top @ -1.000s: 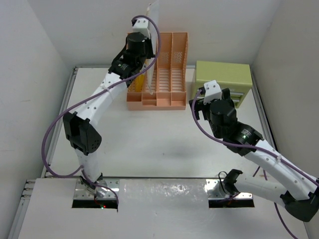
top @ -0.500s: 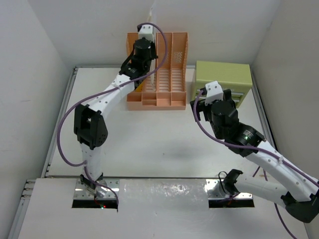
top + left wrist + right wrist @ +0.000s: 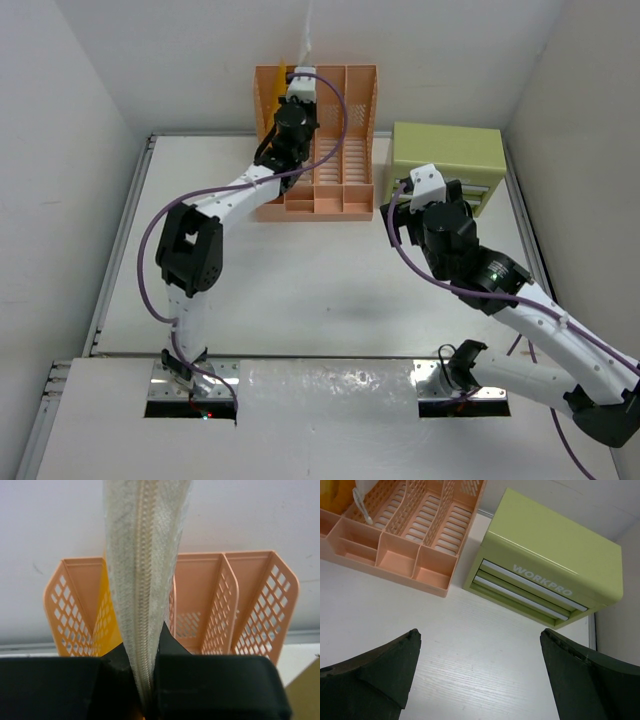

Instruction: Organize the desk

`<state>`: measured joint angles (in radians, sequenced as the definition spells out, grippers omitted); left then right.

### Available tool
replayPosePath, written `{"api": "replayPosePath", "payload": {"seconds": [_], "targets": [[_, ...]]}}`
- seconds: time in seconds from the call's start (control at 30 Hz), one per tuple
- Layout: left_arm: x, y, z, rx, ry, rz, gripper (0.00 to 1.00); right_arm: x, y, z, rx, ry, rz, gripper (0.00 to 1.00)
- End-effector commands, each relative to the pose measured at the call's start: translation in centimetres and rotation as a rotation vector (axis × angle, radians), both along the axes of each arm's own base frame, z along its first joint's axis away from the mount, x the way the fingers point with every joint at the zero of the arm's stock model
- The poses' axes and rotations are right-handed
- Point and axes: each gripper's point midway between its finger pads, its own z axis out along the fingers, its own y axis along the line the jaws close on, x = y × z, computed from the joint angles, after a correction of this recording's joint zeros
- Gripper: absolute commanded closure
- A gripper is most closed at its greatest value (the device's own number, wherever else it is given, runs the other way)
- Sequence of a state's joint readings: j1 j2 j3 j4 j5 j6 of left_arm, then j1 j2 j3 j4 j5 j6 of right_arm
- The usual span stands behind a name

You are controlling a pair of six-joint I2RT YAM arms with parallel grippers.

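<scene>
1. Left tool (image 3: pixel 145 672) pinches a whitish mesh zippered pouch (image 3: pixel 145 555) upright above the peach slotted file rack (image 3: pixel 215 605) at the far edge of the white tabletop (image 3: pixel 300 300).
2. Right tool (image 3: pixel 480 675) gapes wide, empty, farther off.

The pouch (image 3: pixel 145 555) is woven cloth, the rack (image 3: pixel 250 610) matt plastic, the box (image 3: pixel 555 555) smooth and painted, the tabletop (image 3: pixel 470 650) matt and faintly grained.

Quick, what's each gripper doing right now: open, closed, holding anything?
Left gripper: closed on a white zippered pouch, held over the peach file rack.
Right gripper: open, holding nothing.
</scene>
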<state>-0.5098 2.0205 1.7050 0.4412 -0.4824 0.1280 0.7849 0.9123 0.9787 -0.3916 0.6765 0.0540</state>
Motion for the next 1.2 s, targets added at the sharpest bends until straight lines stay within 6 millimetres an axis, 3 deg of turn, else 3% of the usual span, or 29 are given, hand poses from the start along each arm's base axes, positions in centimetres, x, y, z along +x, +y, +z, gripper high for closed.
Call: {"api": "replayPosePath", "payload": {"seconds": [0.0,0.1,0.17,0.3,0.47,0.63,0.8,0.93,1.0,1.1,1.17], "targets": [[0.3,1.1,2.1,-0.011,-0.112,0.062,1.00,0.2,0.6,1.9,0.055,-0.028,0.014,0.01],[0.3,1.4,1.8,-0.004,-0.146,0.074,1.00,0.0,0.6,1.9,0.062,-0.027,0.017,0.01],[-0.1,1.0,-0.4,0.036,-0.143,0.040,1.00,-0.1,0.5,2.0,0.071,-0.032,0.021,0.01],[-0.5,0.6,-1.3,0.049,-0.142,0.004,1.00,-0.3,0.5,2.2,0.081,-0.042,0.027,0.01],[-0.5,0.3,-1.0,0.065,-0.147,-0.011,1.00,-0.4,0.6,2.0,0.079,-0.036,0.041,0.01],[-0.4,1.4,-0.2,0.097,-0.169,0.053,1.00,-0.5,0.6,1.9,0.077,-0.033,0.044,0.01],[-0.2,1.2,-1.2,0.103,-0.147,0.034,1.00,-0.7,0.6,2.3,0.091,-0.044,0.056,0.01],[0.0,1.2,-2.0,0.111,-0.127,0.044,0.87,-0.9,0.6,2.4,0.098,-0.046,0.062,0.01],[0.1,1.1,-2.0,0.115,-0.119,0.040,0.72,-1.0,0.5,2.4,0.099,-0.049,0.060,0.01],[0.0,1.1,-1.9,0.123,-0.118,0.036,0.60,-1.0,0.5,2.4,0.100,-0.051,0.062,0.01],[0.0,1.2,-1.8,0.128,-0.120,0.039,0.59,-1.0,0.6,2.6,0.105,-0.053,0.071,0.01]]}}
